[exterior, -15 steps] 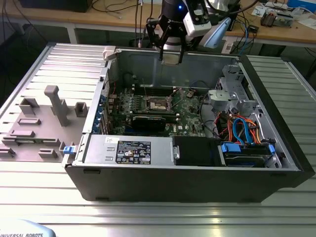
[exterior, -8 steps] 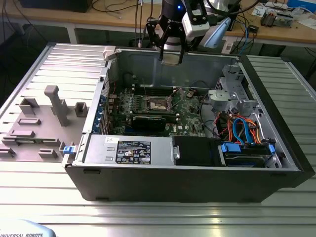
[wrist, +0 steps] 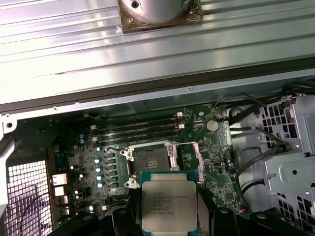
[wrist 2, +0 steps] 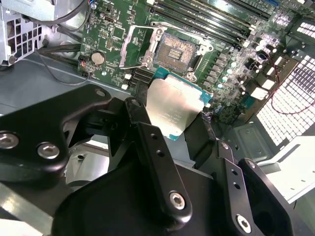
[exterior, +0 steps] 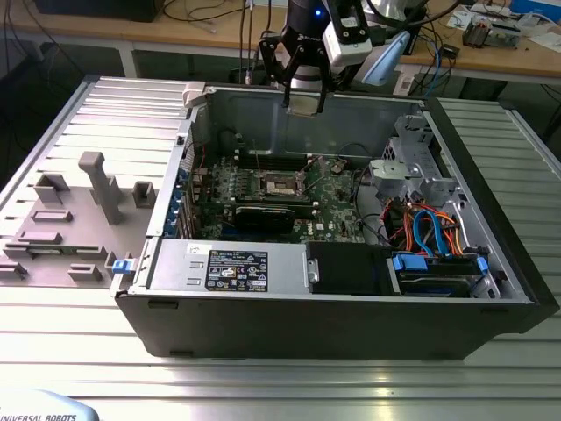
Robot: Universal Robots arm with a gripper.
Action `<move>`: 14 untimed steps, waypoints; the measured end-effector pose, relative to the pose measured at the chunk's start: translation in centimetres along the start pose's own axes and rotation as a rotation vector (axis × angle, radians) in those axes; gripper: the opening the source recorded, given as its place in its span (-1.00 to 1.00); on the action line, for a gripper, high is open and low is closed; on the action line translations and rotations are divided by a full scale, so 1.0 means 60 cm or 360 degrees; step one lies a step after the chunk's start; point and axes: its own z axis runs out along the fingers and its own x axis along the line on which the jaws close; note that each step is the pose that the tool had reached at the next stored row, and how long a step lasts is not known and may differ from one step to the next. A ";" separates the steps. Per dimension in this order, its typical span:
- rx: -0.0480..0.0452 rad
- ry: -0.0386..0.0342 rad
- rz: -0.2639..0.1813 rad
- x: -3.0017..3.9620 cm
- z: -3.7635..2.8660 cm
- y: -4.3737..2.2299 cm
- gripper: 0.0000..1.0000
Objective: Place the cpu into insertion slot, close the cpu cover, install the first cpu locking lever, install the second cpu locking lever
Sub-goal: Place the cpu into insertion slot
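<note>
Black fingers [wrist 2: 153, 147] pinch the cpu [wrist 2: 172, 110] by two opposite edges, its silver top showing in both wrist views, and hold it in the air above the open computer case [exterior: 351, 307], well clear of the green circuit board [wrist 2: 113, 19]. Below, the insertion slot [wrist 2: 176, 49] lies bare, contacts exposed, with the cpu cover [wrist 2: 125, 46] swung open beside it. Likely hazards: a chip lowered tilted or off-square would damage those contacts; a loose pinch could drop it; a drifting descent might strike the opened cover.
</note>
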 end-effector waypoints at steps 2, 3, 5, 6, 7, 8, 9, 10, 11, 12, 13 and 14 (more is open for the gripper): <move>0.0000 -0.0001 0.0010 0.000 0.000 0.000 0.08; 0.0000 -0.0002 0.0019 0.000 0.000 0.000 0.08; 0.0000 -0.0003 0.0030 0.000 0.000 0.000 0.08; -0.0001 -0.0003 0.0037 0.000 0.000 0.000 0.08; -0.0001 -0.0004 0.0040 0.000 0.000 0.000 0.08; -0.0001 -0.0004 0.0042 0.000 0.000 0.000 0.08; -0.0001 -0.0004 0.0042 0.000 0.000 0.000 0.08; -0.0001 -0.0004 0.0043 0.000 0.000 0.000 0.08; -0.0001 -0.0004 0.0043 0.000 0.000 0.000 0.08; -0.0001 -0.0004 0.0043 0.000 0.000 0.000 0.08; -0.0001 -0.0004 0.0043 0.000 0.000 0.000 0.08; -0.0001 -0.0004 0.0043 0.000 0.000 0.000 0.08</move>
